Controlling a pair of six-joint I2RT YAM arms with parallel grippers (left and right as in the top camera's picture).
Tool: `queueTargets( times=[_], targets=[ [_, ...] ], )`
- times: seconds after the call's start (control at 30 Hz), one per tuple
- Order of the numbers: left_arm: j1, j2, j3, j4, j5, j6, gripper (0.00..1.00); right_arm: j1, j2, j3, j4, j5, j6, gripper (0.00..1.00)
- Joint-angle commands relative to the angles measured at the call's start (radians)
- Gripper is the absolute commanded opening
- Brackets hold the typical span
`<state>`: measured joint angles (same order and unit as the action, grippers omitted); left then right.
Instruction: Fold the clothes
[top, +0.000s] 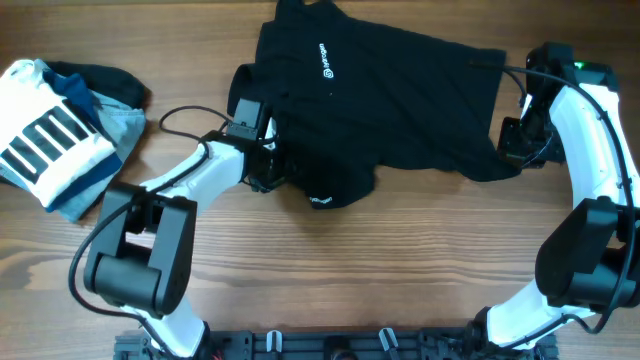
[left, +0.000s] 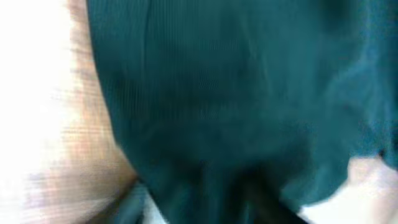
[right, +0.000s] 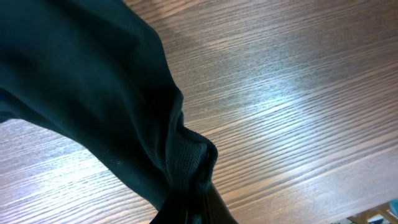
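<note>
Shirt (right: 93, 81) fabric crowds both wrist views; the shirt lies spread on the table (top: 400, 270). Your right gripper (top: 515, 150) clenches the shirt's right edge; your left gripper (top: 268, 168) sits at its left edge, grip impossible to tell.

Saw a shirt (top: 390, 100) of soft black cloth, matt and finely ribbed up close, creased across the body and gathered into a thicker, mesh-like knit fold in the right wrist view, with a small white print on the chest. Found the desk (top: 400, 260) finished in brown wood grain, smooth, with a faint sheen where light streaked across it. Noted also a heap of garments (top: 60, 140) in soft white, black-striped and blue cloth, and arms (top: 595, 140) cased in smooth, glossy white plastic with matt black joints.
</note>
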<state>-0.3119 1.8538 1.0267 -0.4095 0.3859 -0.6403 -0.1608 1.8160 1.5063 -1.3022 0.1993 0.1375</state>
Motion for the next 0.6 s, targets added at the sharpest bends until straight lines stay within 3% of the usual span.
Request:
queueTargets(
  times=[0.0,0.17,0.3,0.43,0.57],
  targets=[
    [-0.011,0.065,-0.019,0.021,-0.046,-0.024,0.06,-0.002,0.002,-0.001,0.004,-0.02,0.019,0.04],
    [0.011,0.056,-0.019,-0.095,-0.047,-0.018,0.04,-0.002,0.002,-0.001,0.005,-0.02,0.019,0.04],
    [0.172,-0.041,-0.019,-0.303,-0.047,0.121,0.04,-0.002,0.002,-0.005,-0.01,-0.019,0.045,0.04],
    [0.358,-0.161,-0.019,-0.382,-0.044,0.193,0.04,-0.009,0.002,-0.055,-0.014,-0.02,0.101,0.04],
    [0.372,-0.185,-0.019,-0.456,-0.039,0.224,0.04,-0.009,0.002,-0.119,-0.011,-0.021,0.102,0.04]
  ],
)
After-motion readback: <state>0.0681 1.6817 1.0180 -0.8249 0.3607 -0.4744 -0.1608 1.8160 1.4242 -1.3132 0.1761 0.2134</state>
